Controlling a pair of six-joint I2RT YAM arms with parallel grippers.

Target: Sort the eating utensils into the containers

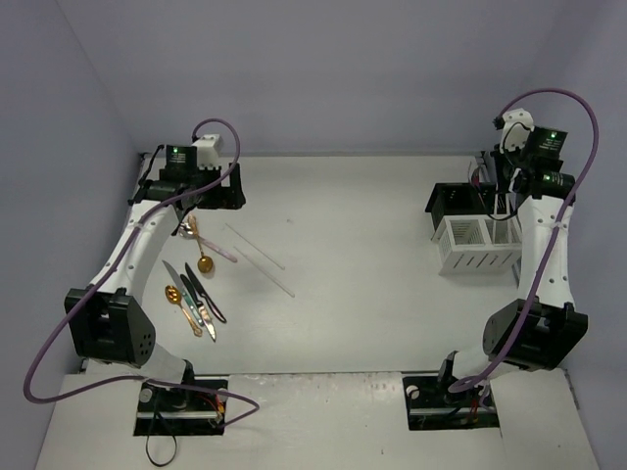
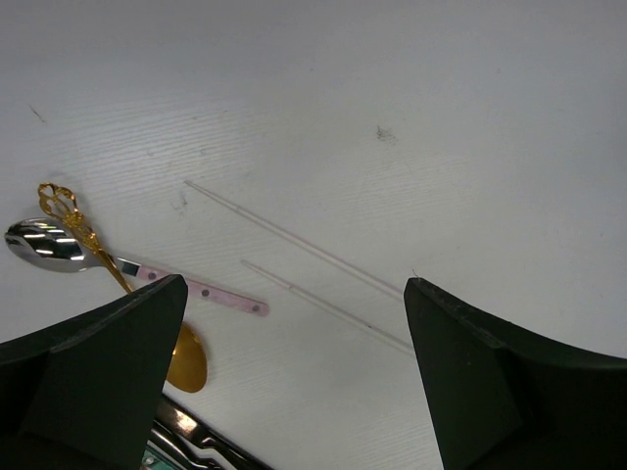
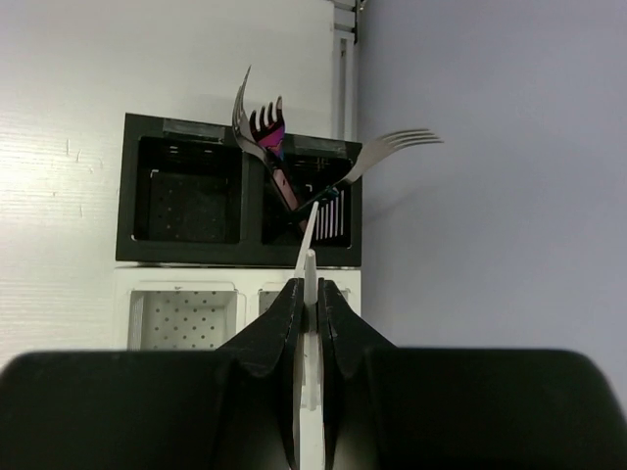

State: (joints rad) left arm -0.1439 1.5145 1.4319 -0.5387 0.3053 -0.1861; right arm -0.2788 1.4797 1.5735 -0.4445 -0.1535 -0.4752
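My right gripper [image 3: 307, 289] is shut on thin pale sticks [image 3: 307, 257] and holds them upright above the joined containers, over the white slotted bin's right compartment. Silver forks [image 3: 392, 145] with pink handles lean in the black bin's right compartment. In the top view this gripper [image 1: 503, 191] hangs over the bins [image 1: 477, 257] at the right. My left gripper [image 2: 294, 286] is open and empty above the left-hand pile: a gold spoon [image 2: 73, 220], a pink-handled silver spoon [image 2: 44, 245], two pale sticks [image 2: 294, 240] and knives [image 2: 196, 441].
In the top view the loose utensils lie at the left: gold spoons [image 1: 203, 257], dark and teal-handled knives [image 1: 201, 299] and two pale sticks [image 1: 265, 259]. The side and back walls stand close behind both grippers. Black base plates [image 1: 181, 406] sit at the near edge.
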